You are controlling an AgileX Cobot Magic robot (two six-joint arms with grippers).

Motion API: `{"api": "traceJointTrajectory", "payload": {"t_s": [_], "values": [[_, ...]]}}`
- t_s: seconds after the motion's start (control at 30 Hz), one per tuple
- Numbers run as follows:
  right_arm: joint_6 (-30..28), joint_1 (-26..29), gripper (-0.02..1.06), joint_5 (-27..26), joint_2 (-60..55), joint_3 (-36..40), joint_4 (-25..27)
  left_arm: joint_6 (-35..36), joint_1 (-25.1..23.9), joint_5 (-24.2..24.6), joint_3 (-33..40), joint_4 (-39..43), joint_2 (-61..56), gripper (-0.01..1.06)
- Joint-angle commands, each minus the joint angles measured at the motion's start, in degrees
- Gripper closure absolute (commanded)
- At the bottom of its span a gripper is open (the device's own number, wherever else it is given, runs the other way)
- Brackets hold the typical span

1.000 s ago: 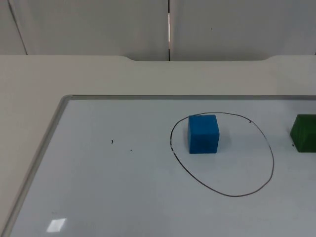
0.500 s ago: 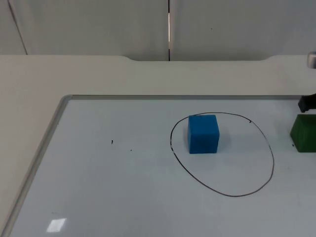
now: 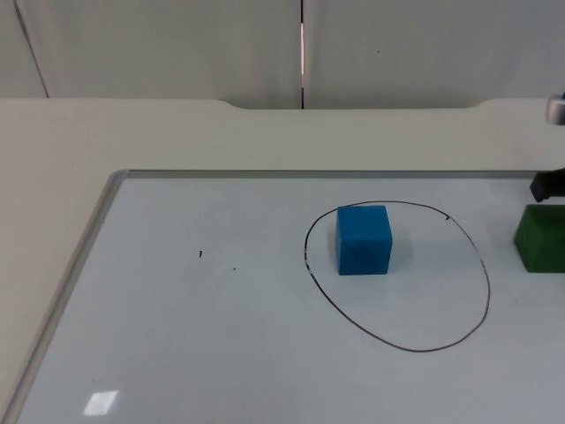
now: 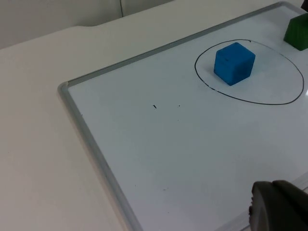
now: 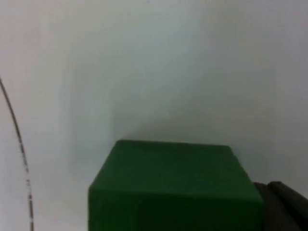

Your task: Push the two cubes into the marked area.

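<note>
On the white table top point(image 3: 53, 177) lay the big whiteboard point(image 3: 221, 353) with its grey rim, and drawn on it toward the right was the marked area point(image 3: 487, 291), a thin black oval. The blue cube point(image 3: 363, 239) sat inside that oval, toward its far left part, job done for that one. The green cube point(image 3: 540, 238) sat outside the line, just to the right of the oval, so that was the one left to shift. It looked like a light, rigid block with flat faces, and on that smooth board it would likely slide easily, even skid or twist if struck off centre; my call was a flat, square push on its right face, low down, heading left. The right gripper point(image 3: 547, 185) hovered just beyond the green cube's far right corner, and its fingers were pressed together. The right wrist view gave what the top view could not: the green cube point(image 5: 175, 185) up close, with a stretch of the oval line beside it. The left wrist view took in the whole board from afar, the left gripper point(image 4: 276, 207) waiting near its edge, fingers shut.
</note>
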State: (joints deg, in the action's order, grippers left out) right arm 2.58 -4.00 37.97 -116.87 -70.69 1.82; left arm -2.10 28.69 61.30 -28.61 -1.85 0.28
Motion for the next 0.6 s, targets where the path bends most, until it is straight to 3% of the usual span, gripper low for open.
{"api": "traceJointTrajectory", "payload": {"t_s": [0.0,0.57], "values": [[-0.6,0.1,1.05,0.2,0.2,-0.2,1.2,-0.2,-0.1,0.2,0.2,-0.5,-0.3,1.05],[-1.7,0.1,1.05,3.6,0.2,-0.2,4.9,-0.2,-0.1,0.2,0.2,-0.5,-0.3,1.05]]}}
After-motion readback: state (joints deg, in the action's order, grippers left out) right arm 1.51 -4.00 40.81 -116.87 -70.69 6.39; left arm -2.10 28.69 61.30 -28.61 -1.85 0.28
